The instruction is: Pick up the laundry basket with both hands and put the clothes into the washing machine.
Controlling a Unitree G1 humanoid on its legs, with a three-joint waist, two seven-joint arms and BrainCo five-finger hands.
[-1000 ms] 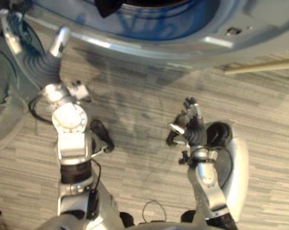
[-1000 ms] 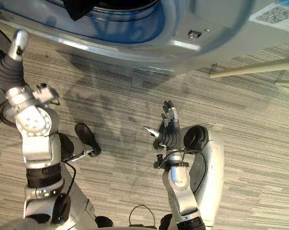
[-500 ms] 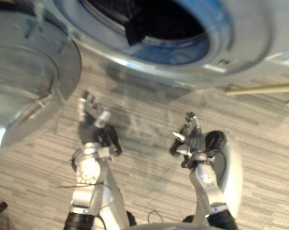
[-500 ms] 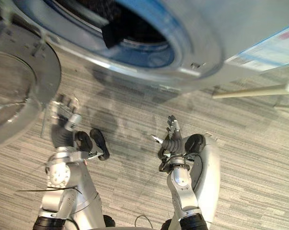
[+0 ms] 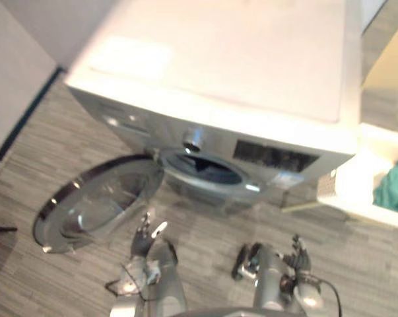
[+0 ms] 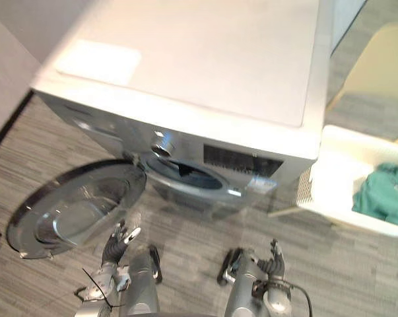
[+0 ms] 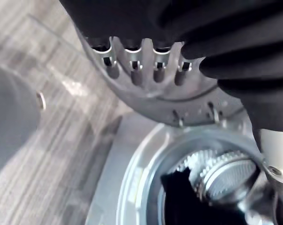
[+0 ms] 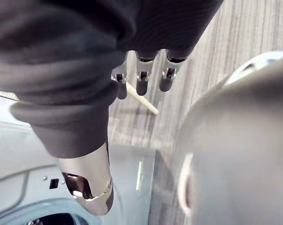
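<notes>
The silver front-loading washing machine stands ahead with its round door swung open to the left. Inside the drum opening lies a dark cloth. The white laundry basket sits to the right of the machine, with teal clothes in it. My left hand is low in front of the door, fingers straight and empty. My right hand is low and right of the drum, well short of the basket, also open and empty; its thumb sticks out straight.
A pale wooden leg of the basket's stand reaches down to the grey striped floor between machine and basket. A beige chair stands behind the basket. A wall with dark skirting runs along the left.
The camera has pulled up and back, so the machine's top and the basket now show. My left arm came down from beside the door. Both hands stay empty.
</notes>
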